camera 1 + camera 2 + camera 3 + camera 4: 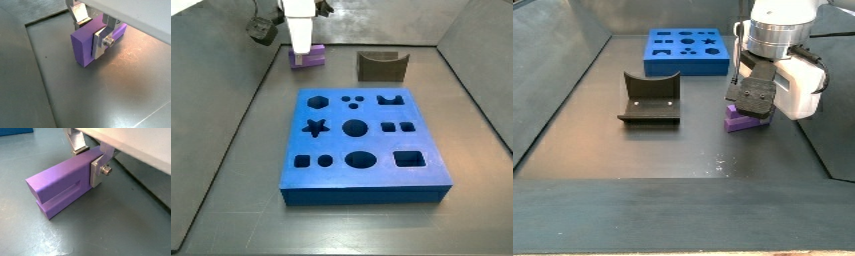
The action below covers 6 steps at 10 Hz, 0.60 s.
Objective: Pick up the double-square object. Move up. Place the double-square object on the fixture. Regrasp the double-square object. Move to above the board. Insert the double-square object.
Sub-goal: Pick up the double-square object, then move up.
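Purple double-square object [60, 184] on open floor, between pincer [92, 159] plates

The grey metal floor [478, 150] lies under everything, with raised grey walls [567, 60] around it. A black device [259, 30] hangs at 11 o'clock in a side view.

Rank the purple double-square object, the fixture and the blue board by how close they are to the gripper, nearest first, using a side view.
1. double-square object: right at the gripper, between its jaws, on the floor.
2. fixture: beside the gripper, apart from it.
3. board: farthest, toward the back wall.
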Tool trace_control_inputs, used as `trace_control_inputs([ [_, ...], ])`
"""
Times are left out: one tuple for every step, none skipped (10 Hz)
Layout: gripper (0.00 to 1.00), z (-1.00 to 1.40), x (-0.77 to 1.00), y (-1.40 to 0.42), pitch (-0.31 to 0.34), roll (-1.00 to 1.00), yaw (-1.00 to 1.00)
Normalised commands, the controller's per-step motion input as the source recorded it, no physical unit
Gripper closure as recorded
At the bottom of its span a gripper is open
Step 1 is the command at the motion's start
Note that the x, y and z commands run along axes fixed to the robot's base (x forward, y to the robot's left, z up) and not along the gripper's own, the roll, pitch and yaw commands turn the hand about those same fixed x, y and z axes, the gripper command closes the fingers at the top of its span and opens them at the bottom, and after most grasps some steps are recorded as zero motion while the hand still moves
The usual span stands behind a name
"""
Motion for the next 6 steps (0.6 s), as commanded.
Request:
trace_control_inputs([
  [1.0,0.0,0.0,0.0,0.0,0.0,0.0],
  [1.0,0.0,0.0,0.0,0.0,0.0,0.0],
  [1.0,0.0,0.0,0.0,0.0,0.0,0.0],
  [1.0,0.0,0.0,0.0,0.0,0.0,0.0],
  [1.0,0.0,0.0,0.0,0.0,0.0,0.0],
  [1.0,0.92,0.0,0.0,0.0,0.0,0.0],
])
